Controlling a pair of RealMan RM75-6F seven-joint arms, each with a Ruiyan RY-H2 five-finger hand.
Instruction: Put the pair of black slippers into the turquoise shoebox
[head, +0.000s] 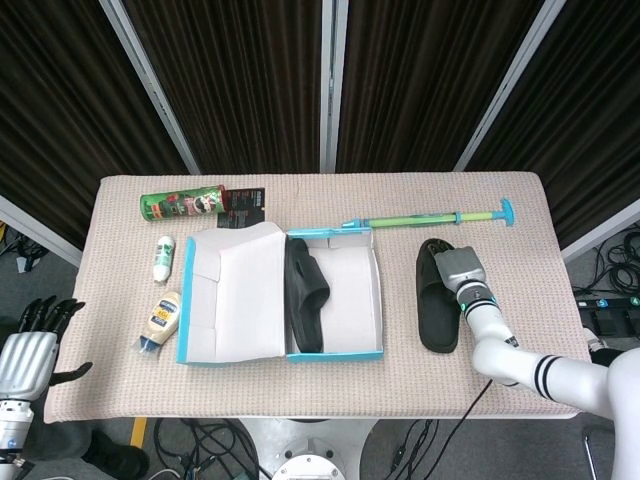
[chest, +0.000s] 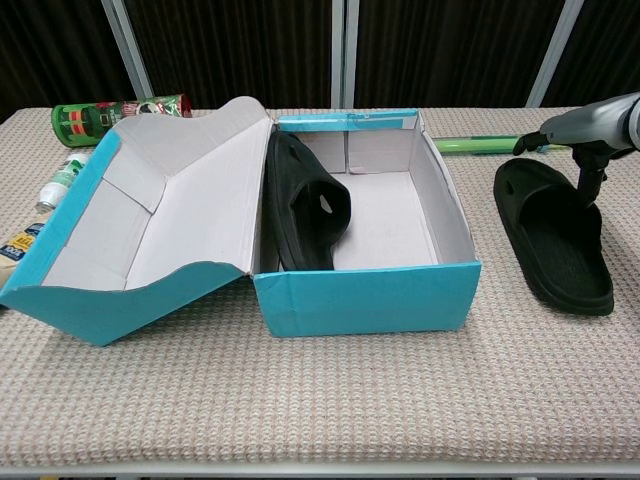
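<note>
black slippers: two. one stands on edge inside the turquoise shoebox (chest: 365, 295) against its left wall (chest: 305, 205); the second slipper (chest: 555, 235) lies on the table, right of the box. right hand (head: 459, 270) over this slipper, fingers reaching down onto it; grip not clear. left hand (head: 25, 352) off-table, fingers spread, empty.

The shoebox (head: 335, 305) sat mid-table, one slipper (head: 305, 296) inside against its left wall. Its lid (head: 235, 295) lay open leftward. The other slipper (head: 437, 296) lay right of the shoebox, the right hand (head: 460, 271) over it.
</note>
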